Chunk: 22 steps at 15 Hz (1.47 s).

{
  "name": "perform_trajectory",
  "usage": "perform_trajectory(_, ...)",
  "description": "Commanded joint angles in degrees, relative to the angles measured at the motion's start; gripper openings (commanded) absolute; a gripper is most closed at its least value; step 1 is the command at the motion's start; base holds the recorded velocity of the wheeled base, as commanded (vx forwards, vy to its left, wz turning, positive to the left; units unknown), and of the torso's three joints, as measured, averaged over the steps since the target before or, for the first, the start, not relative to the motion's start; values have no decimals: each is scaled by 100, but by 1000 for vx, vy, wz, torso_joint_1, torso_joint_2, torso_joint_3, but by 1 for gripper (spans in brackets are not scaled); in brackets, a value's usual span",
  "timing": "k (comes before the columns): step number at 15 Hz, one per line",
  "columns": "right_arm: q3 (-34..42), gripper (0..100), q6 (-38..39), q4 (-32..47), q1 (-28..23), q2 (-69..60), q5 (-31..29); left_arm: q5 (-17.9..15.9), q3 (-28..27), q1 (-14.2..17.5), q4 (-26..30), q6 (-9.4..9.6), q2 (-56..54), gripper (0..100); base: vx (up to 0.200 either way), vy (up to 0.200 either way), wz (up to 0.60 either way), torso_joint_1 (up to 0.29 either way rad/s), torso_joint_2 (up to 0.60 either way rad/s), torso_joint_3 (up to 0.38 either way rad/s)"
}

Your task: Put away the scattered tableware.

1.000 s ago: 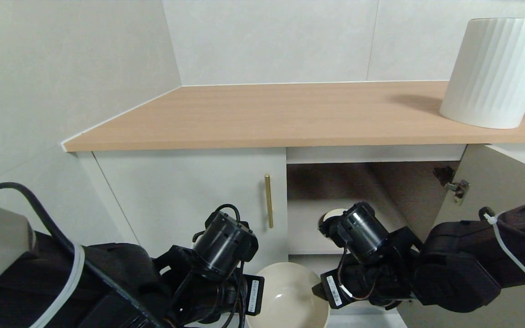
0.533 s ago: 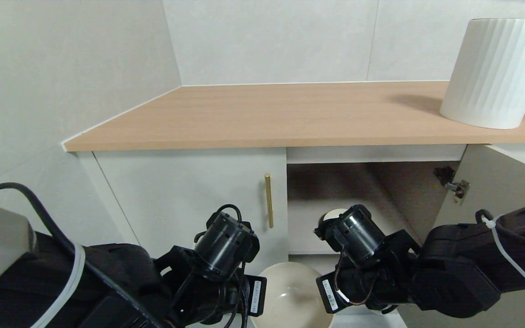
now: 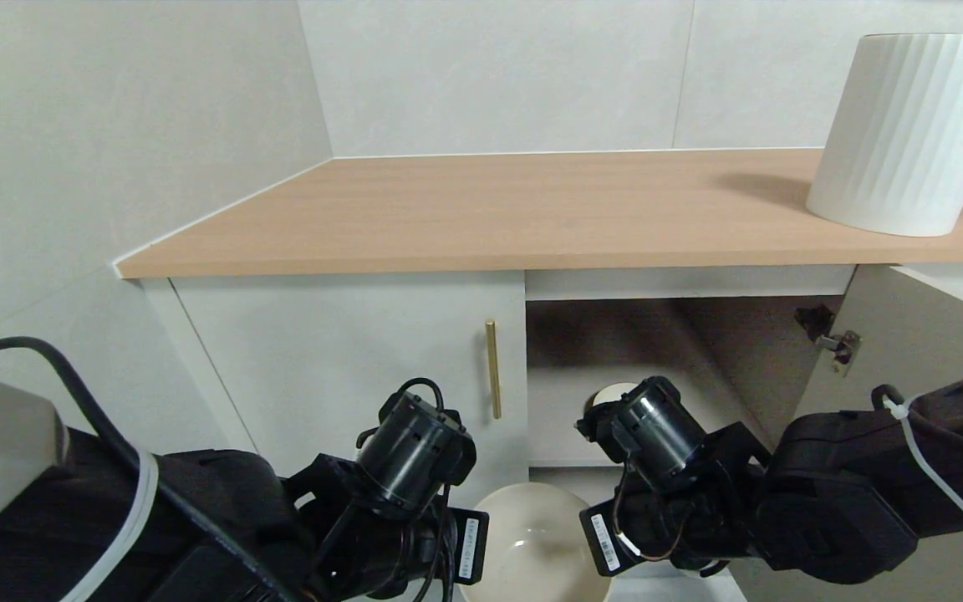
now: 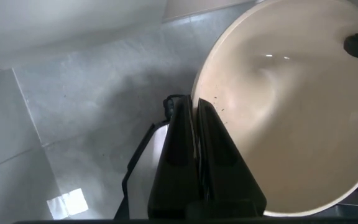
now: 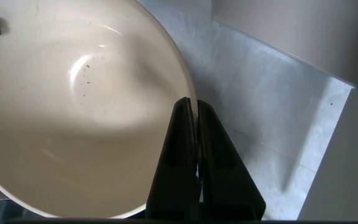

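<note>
Bowl (image 3: 532, 543) slightly rightward between left tool (image 4: 194, 109) and right tool (image 5: 193, 109)

Glossy ceramic bowl (image 3: 532, 543), matt wood-grain countertop (image 3: 532, 209).

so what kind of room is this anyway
Probably a home kitchen or dining corner: a light wooden countertop set against pale tiled walls, white base cabinets with a slim brass handle, one door standing open, and a round cream ceramic bowl low in front of the opening.
</note>
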Motion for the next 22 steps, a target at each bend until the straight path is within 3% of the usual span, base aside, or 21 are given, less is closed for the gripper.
perform_trajectory(1,-1,0,-1,3,2,7,-8,8,9,2,5,-1,16,100,0,0,0,0,0,0)
perform_trajectory(11,26,0,-45,29,-156,289,-105,8,-9,2,5,-9,33,100,0,0,0,0,0,0)
perform_trajectory(13,34,0,-62,29,-393,377,-272,8,-17,2,5,-9,33,100,0,0,0,0,0,0)
perform_trajectory(17,-53,0,-54,-6,-1562,508,-334,8,-26,2,5,-9,-11,100,0,0,0,0,0,0)
perform_trajectory(19,-229,0,-10,-85,-1896,535,-334,17,-17,2,5,-18,-11,100,0,0,0,0,0,0)
perform_trajectory(22,-502,0,676,-815,-2265,790,-334,8,-17,11,5,-18,-2,100,0,0,0,0,0,0)
